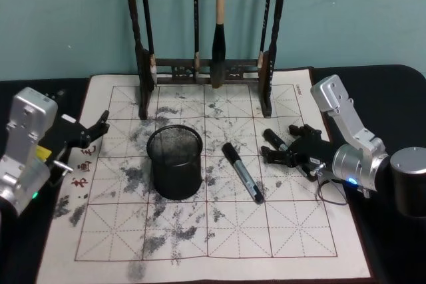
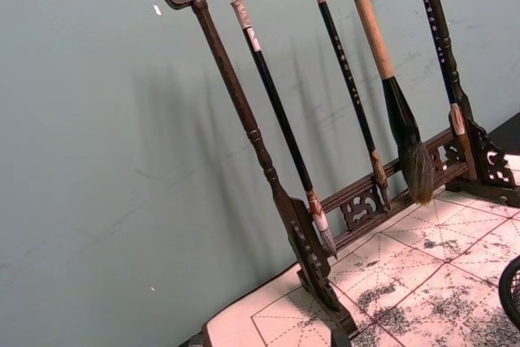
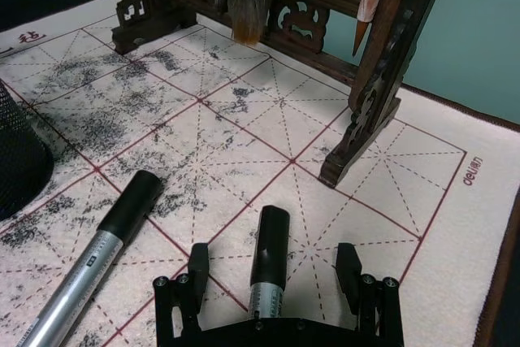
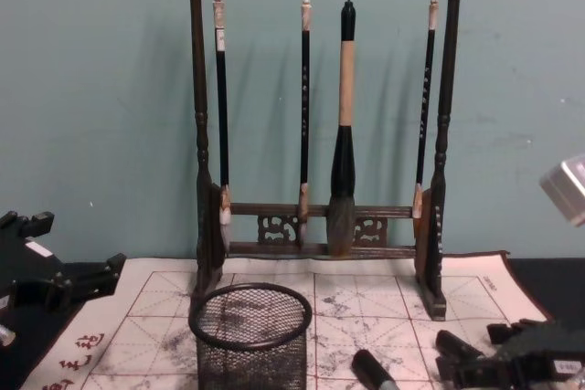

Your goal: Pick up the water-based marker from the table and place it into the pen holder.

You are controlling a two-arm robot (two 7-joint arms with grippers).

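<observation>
Jaws of the right gripper (image 3: 273, 259) stand wide on either side of a marker (image 3: 269, 237) on the gridded mat (image 1: 299, 231), toward the right edge of the desk (image 1: 373, 74), with no contact visible. The brush rack (image 4: 198, 134) lines the far edge. The mesh pen holder (image 1: 174, 161) sits mid-desk, with a second marker (image 1: 242, 171) between it and the gripper. The left gripper (image 1: 98, 131) hangs spread open at the left edge. Light, stiff and smooth, the marker looks best pinched mid-barrel. The route to the holder appears open, with the rack well behind.
</observation>
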